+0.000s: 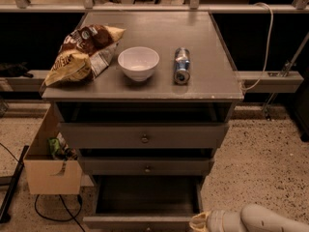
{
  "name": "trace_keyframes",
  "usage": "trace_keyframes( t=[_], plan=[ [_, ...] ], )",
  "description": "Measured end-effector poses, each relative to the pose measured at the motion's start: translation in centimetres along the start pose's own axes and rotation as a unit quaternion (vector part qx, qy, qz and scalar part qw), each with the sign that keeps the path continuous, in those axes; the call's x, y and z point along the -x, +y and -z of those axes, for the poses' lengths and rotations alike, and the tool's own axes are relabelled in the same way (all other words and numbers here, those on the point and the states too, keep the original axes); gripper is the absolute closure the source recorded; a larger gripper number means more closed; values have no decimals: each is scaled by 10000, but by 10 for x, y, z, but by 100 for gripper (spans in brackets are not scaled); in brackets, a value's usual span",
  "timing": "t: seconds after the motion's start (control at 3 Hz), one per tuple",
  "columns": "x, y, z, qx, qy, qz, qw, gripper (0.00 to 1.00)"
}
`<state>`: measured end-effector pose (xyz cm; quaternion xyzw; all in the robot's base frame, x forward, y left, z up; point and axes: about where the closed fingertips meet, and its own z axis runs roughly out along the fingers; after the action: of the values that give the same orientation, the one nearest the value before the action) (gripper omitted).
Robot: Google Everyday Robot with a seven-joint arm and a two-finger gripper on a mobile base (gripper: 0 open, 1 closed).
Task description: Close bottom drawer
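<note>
The grey cabinet has three wide drawers. The bottom drawer [145,220] is pulled out at the lower edge of the camera view, its dark inside showing behind a low flat grey front. The middle drawer [147,167] with a small knob and the tall-fronted top drawer [144,137] sit above it. My gripper [197,222] shows at the bottom right, on a white arm reaching in from the right. Its yellowish tip is at the right end of the bottom drawer's front.
On the cabinet top [203,28] lie a chip bag [79,54], a white bowl [138,63] and a can on its side [181,65]. A cardboard box [50,161] stands on the floor to the left, with black cables beside it. Speckled floor lies to the right.
</note>
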<state>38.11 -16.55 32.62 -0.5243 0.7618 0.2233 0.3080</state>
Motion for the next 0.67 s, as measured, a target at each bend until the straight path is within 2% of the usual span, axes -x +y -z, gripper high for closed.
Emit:
trace_keyframes(
  t=[0.67],
  plan=[
    [-46,18,-57,309,460,-357,9978,100]
  ],
)
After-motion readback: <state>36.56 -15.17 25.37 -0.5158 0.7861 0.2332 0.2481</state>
